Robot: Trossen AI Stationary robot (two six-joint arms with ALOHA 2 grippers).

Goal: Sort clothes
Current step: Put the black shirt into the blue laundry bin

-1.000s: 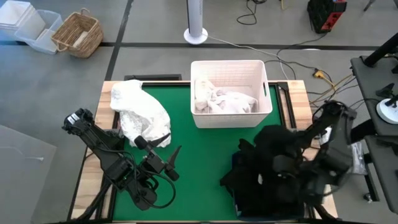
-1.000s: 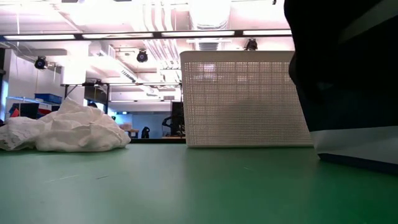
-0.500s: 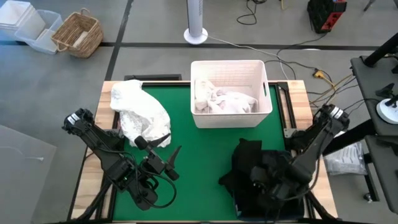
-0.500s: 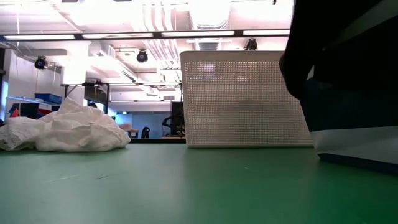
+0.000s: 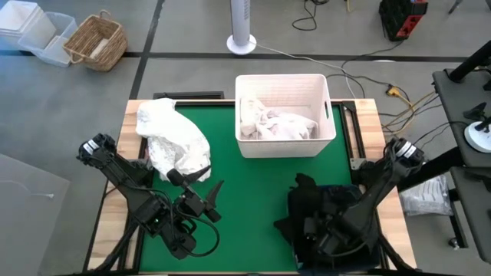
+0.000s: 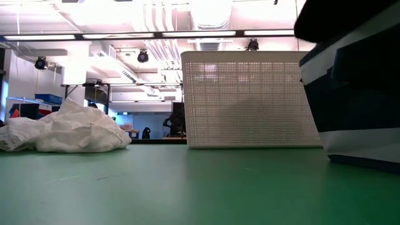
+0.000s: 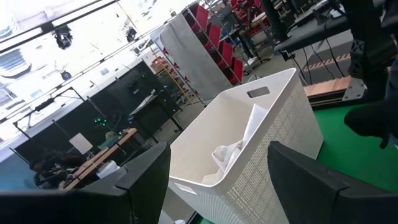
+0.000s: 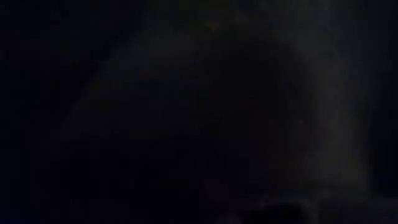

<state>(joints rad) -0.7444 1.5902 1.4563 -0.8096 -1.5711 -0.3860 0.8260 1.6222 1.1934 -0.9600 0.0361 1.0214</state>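
Judging from how things lie, we reckon the sort is partly done. Some white clothes [image 5: 278,124] already sit in the white bin [image 5: 327,106] at the far middle of the desk [image 5: 245,192], and dark clothes [image 5: 307,211] are heaped on the dark fabric bin [image 6: 369,112] at the near right corner, one piece spilling over onto the green mat. A pile of white garments [image 5: 173,139] lies at the far left of the desk, well apart from the white bin, so that is what we judge is left.

Our left gripper [image 5: 209,198] hangs just beside that white pile with its jaws standing apart and nothing between them. Our right arm [image 5: 376,188] reaches down into the dark heap; its jaws are buried there and closed tight, but we cannot tell whether cloth is pinched in them, since the right wrist view is black. How many dark garments there are, we cannot make out either.
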